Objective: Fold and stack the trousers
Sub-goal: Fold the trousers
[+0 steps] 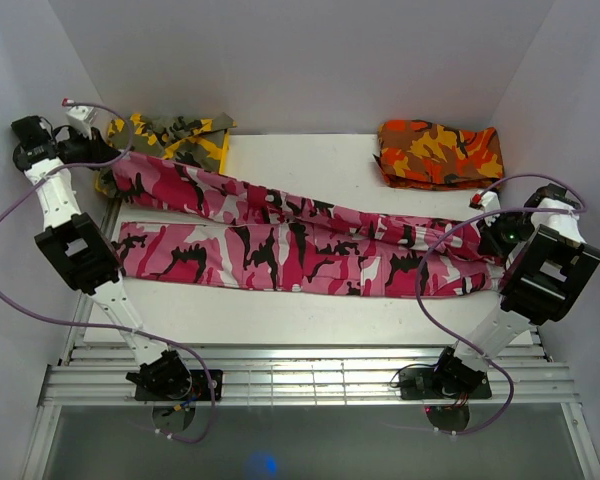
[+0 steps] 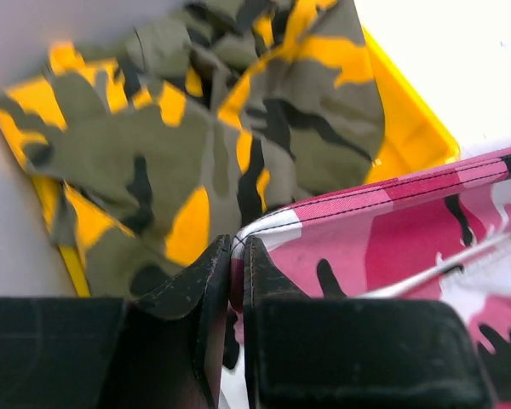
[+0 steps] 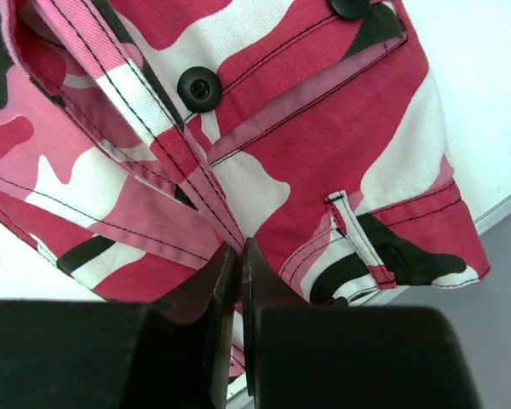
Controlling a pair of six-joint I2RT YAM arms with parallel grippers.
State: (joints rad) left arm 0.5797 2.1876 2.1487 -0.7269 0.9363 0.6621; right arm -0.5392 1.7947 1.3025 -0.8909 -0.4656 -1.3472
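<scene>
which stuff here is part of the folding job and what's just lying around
Job: pink camouflage trousers; left gripper and right gripper, each pinching one end.
Lying about: yellow-olive camouflage garment; orange-red camouflage garment.

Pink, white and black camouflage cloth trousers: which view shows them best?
Top external: the trousers lie full length across the white table. Left wrist shows only one end of them, pinched in the left tool; right wrist the buttoned waist end in the right tool.
</scene>
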